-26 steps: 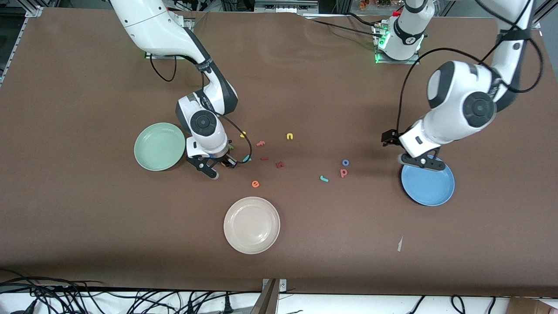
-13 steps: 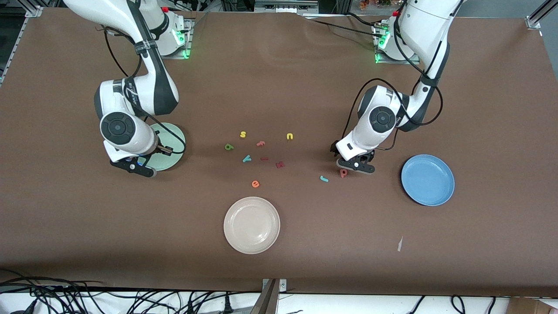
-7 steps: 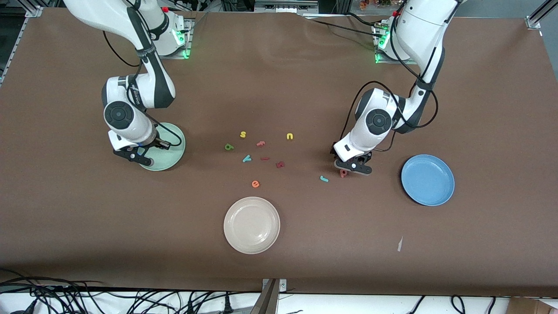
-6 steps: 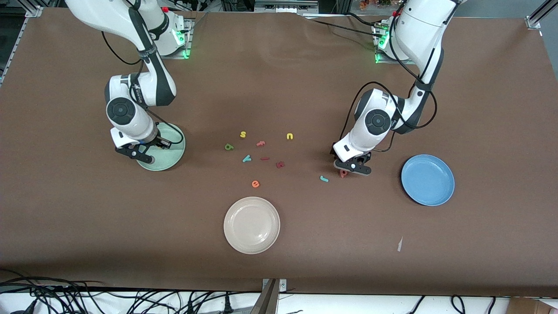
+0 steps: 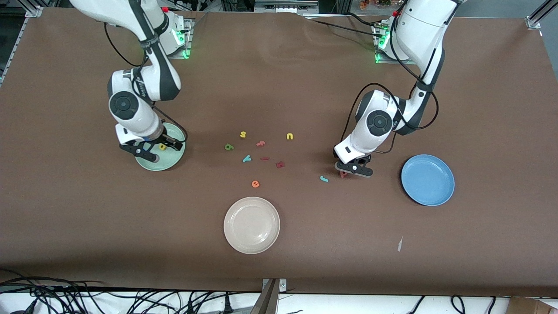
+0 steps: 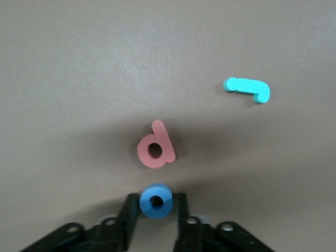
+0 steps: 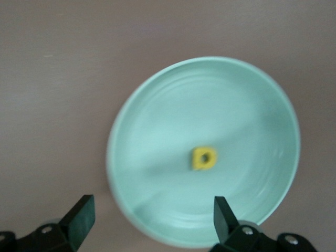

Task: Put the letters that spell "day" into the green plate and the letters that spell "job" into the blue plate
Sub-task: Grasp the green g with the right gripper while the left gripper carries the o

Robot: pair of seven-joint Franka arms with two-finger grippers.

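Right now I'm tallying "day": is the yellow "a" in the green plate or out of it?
In. The yellow "a" lies flat on the green plate, with the right gripper open above it.

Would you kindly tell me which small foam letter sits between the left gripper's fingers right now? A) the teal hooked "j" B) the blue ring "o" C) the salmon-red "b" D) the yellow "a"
B: in the left wrist view the left gripper has its fingers closed against the blue ring "o", with the salmon-red "b" and teal hooked "j" lying free on the table.
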